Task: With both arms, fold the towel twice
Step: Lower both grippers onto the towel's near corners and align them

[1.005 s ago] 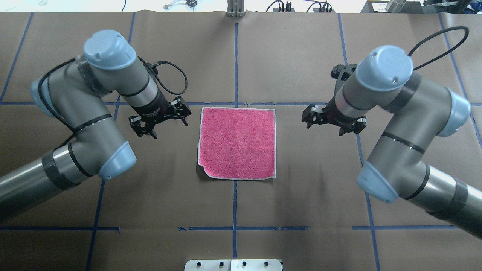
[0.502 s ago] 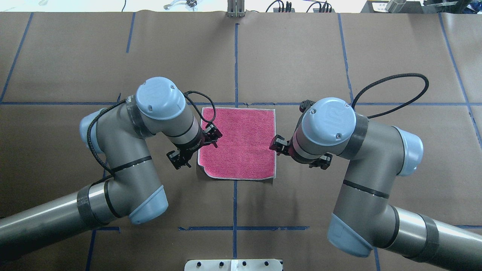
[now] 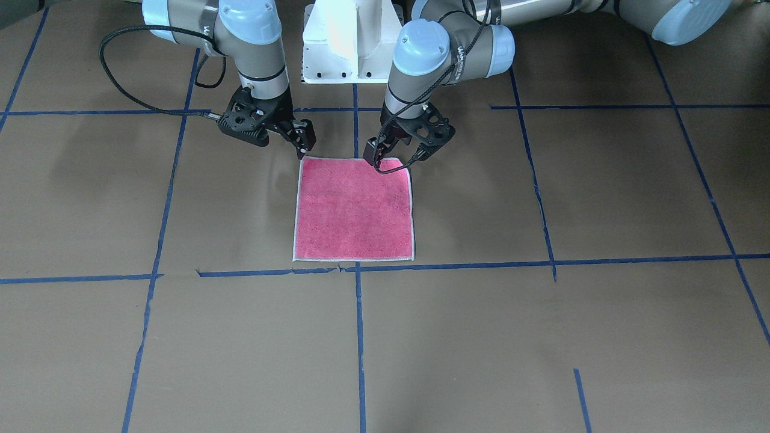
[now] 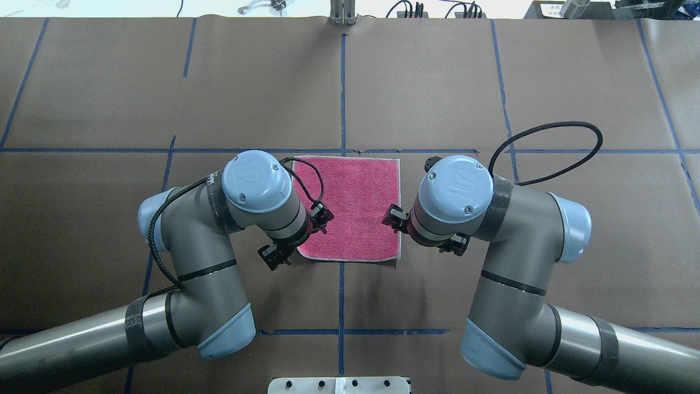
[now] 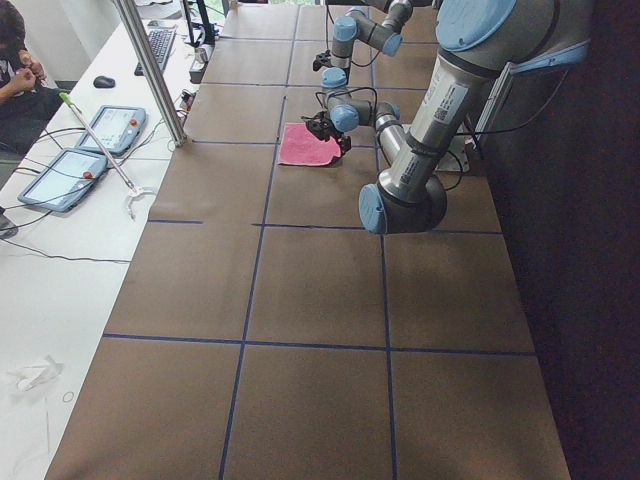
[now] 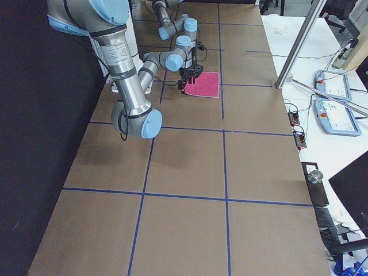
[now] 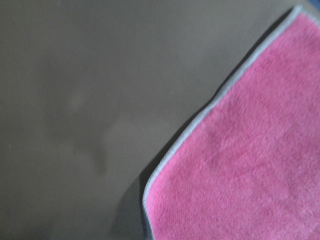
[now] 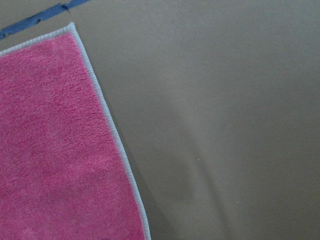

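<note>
No fold is seen: the towel (image 3: 354, 210) lies flat in a single layer, pink face up, just above the middle of the front view, so both folds are judged to be left. The left pincer (image 3: 397, 161) is spread wide over the towel's upper right corner there, and the right pincer (image 3: 281, 139) is spread wide beside the upper left corner. Nothing is held by either. The towel's whitish lower hem is laid just above a blue tape line (image 3: 469, 264). A shadow under the hem in the left wrist view suggests a slightly raised corner. Brown counter (image 3: 541, 337) is spread widely below and beside the towel. The white pedestal (image 3: 352, 42) is set close behind the pincers at the top.
</note>
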You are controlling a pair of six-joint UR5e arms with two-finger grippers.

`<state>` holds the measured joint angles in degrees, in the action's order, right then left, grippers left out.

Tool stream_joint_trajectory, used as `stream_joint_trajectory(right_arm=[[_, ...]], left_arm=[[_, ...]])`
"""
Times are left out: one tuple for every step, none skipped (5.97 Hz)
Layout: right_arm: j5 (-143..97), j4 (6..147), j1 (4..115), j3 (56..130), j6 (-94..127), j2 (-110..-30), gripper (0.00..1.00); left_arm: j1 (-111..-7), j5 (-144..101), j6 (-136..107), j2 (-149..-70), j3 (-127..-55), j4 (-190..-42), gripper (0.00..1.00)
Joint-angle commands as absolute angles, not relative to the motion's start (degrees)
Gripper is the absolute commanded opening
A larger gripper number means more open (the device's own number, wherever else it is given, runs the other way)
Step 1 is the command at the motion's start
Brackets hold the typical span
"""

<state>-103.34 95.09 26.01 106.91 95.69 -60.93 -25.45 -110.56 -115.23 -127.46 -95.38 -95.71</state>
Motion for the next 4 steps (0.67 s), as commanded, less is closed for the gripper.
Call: stream_joint_trajectory(right_arm=[[-103.88, 88.01, 26.37, 100.84, 95.8, -60.73, 1.0], [-104.41, 86.93, 26.45, 100.72, 95.97, -60.65, 1.0], [-104.85, 86.84, 26.37, 100.64, 96.06, -60.56, 1.0], [-105.29, 86.84, 26.11, 100.63, 96.76, -60.38, 1.0]], left_arm=[[-25.57, -110.04, -113.22, -126.48, -95.19, -95.71, 1.0], [-25.49, -109.69, -112.33, -125.69, -94.84, -95.89, 1.0], [-25.4, -109.69, -112.24, -125.42, -94.4, -96.15, 1.0], [-25.14, -109.25, -111.8, -125.33, -94.22, -96.24, 1.0]])
